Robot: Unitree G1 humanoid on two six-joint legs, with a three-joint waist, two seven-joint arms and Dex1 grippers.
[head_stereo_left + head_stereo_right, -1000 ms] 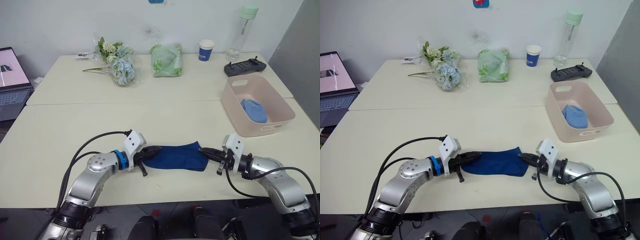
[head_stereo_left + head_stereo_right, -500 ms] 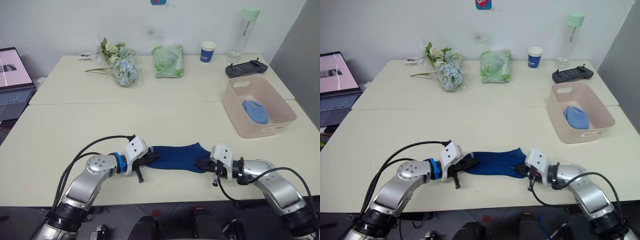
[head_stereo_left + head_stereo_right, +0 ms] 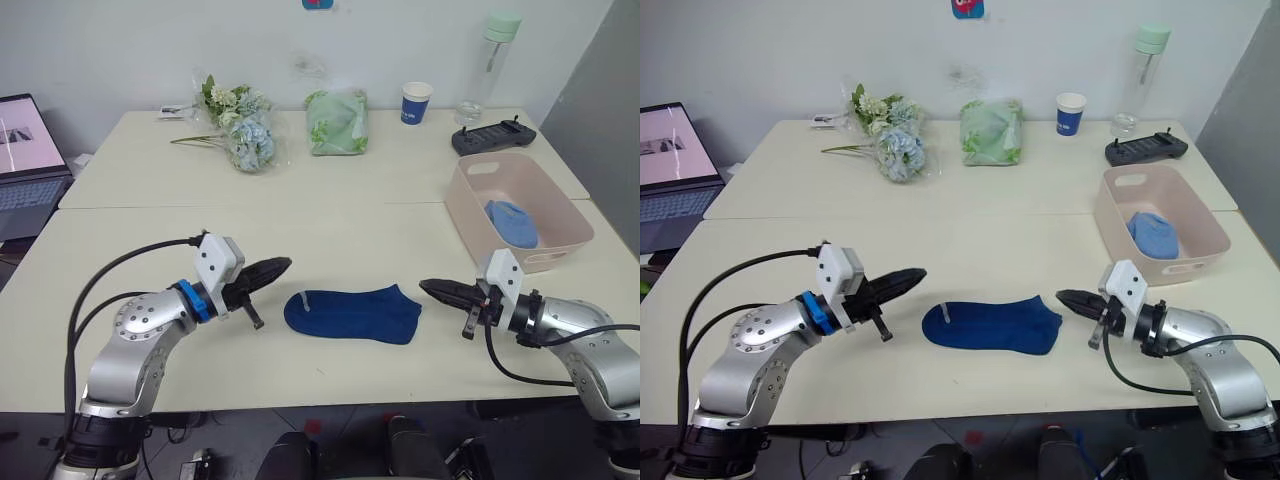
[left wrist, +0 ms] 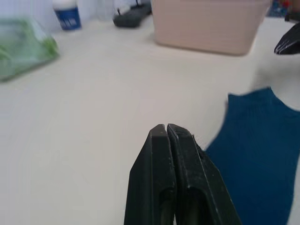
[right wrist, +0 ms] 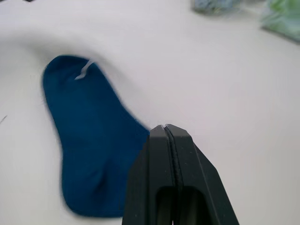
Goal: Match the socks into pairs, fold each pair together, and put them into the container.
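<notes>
**Between the two grippers, a navy sock lies free**

On the table [image 3: 120, 255] a dark navy sock [image 3: 352, 314] lies flat (a pale thread at its left end). The left gripper [image 3: 277, 267] and right gripper [image 3: 430, 289] flank it, apart, jaws closed, empty. The container [image 3: 468, 222] holds light blue socks [image 3: 510, 221].

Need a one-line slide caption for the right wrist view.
Shut right gripper poised beside the dark navy sock lying flat on the table.
</notes>
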